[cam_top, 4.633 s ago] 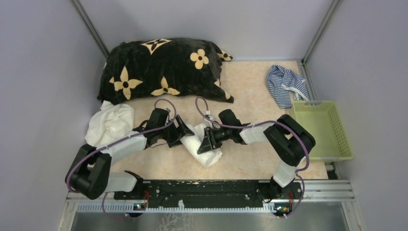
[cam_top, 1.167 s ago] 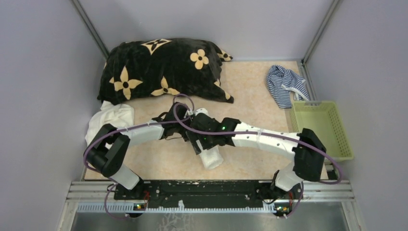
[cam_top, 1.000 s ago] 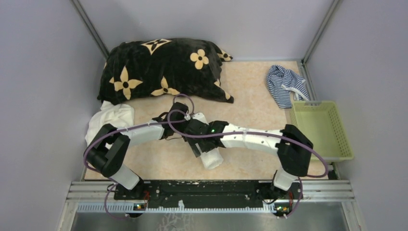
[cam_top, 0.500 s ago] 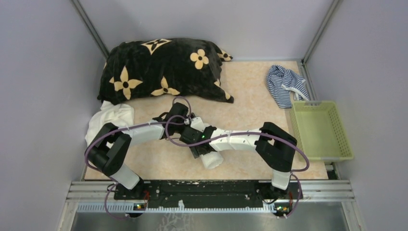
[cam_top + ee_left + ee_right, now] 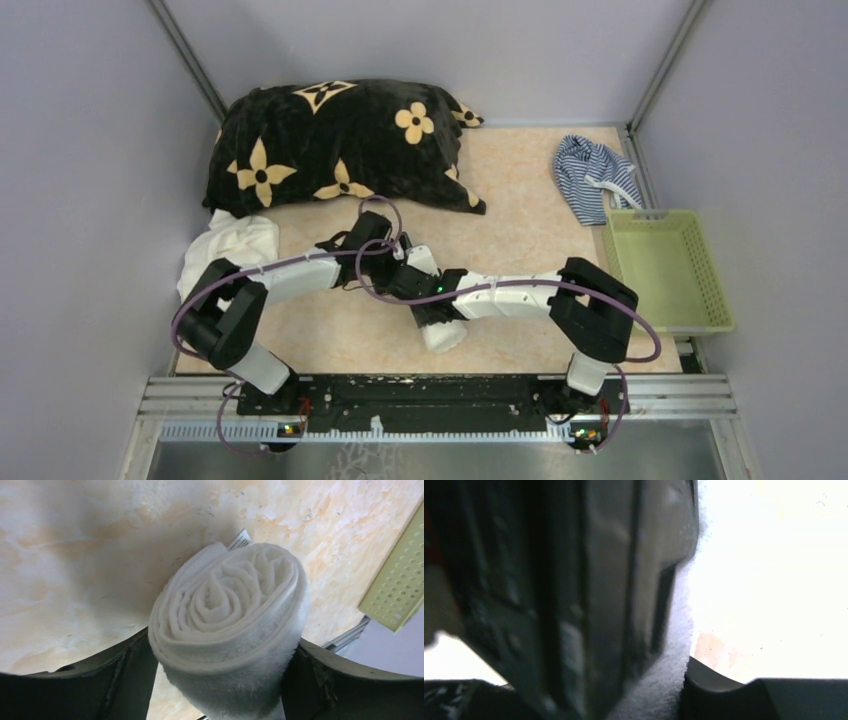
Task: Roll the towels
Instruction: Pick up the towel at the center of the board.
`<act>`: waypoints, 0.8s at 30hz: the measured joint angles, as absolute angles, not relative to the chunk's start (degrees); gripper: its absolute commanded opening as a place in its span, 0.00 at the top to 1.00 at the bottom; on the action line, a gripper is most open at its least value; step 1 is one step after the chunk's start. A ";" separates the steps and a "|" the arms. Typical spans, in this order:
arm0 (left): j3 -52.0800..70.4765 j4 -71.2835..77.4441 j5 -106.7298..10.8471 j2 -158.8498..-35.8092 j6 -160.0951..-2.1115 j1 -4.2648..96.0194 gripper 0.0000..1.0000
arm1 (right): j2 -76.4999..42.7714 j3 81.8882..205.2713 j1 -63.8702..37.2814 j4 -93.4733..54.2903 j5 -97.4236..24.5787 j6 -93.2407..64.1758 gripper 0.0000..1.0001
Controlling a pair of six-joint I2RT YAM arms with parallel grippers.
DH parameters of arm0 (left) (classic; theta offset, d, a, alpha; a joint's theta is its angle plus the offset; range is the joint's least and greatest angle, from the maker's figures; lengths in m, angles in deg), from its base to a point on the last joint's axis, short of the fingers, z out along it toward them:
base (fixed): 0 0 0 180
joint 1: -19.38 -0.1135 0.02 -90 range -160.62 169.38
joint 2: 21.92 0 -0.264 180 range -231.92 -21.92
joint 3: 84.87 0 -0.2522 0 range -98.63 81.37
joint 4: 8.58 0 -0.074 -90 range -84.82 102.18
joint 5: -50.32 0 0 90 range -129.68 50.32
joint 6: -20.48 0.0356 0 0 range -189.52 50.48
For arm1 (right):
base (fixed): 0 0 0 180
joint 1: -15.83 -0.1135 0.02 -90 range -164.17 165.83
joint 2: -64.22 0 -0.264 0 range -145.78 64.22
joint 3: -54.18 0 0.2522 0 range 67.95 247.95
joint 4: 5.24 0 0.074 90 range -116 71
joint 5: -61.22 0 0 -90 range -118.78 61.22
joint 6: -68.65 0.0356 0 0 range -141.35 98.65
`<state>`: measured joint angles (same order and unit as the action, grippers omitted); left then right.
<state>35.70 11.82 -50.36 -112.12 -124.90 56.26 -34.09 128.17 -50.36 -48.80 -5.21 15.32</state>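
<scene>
Left wrist view showed the rolled towel (image 5: 227, 630) lying in front of the pillow (image 5: 340, 140), the left gripper (image 5: 220, 680) straddling its far end with fingers spread, seemingly touching its sides. Whether the right gripper (image 5: 418, 300) pinched it I could not tell. A second towel (image 5: 228, 255) lay crumpled beside the pillow's left corner. Letting go carelessly could let the outer layer spring loose.

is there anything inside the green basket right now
No, the green basket shows only its bare perforated floor in the top view.
</scene>
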 measured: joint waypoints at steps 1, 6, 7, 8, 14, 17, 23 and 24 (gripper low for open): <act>35.41 12.87 -50.34 -111.88 -124.02 55.87 0.16 | -33.78 127.95 -50.14 -48.62 -5.65 15.06 0.84; 32.92 17.19 -51.38 -108.92 -119.32 50.12 0.13 | -30.59 127.45 -47.37 -49.10 -9.62 14.47 0.86; 32.18 17.50 -50.60 -107.57 -118.10 47.80 0.12 | -29.50 127.12 -46.27 -50.07 -10.41 14.44 0.86; 31.50 17.68 -48.83 -106.06 -116.66 45.05 0.12 | -27.86 126.64 -44.88 -52.45 -10.80 14.66 0.87; 30.30 18.11 -41.13 -99.00 -106.52 35.21 0.10 | -20.42 125.40 -36.18 -62.59 -11.18 14.71 0.89; 30.28 18.55 -39.30 -96.69 -100.00 35.08 0.09 | -16.01 125.40 -30.86 -65.67 -11.44 14.79 0.91; 30.95 18.72 -35.65 -92.12 -90.34 35.13 0.09 | -5.89 126.53 -12.09 -72.82 -9.47 15.97 0.91; 31.33 18.66 -35.19 -91.46 -89.60 35.13 0.09 | -4.69 127.01 -8.53 -74.00 -8.77 16.00 0.91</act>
<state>31.33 18.66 -35.19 -91.46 -89.60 35.13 -4.69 127.01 -8.53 -74.00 -8.77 16.00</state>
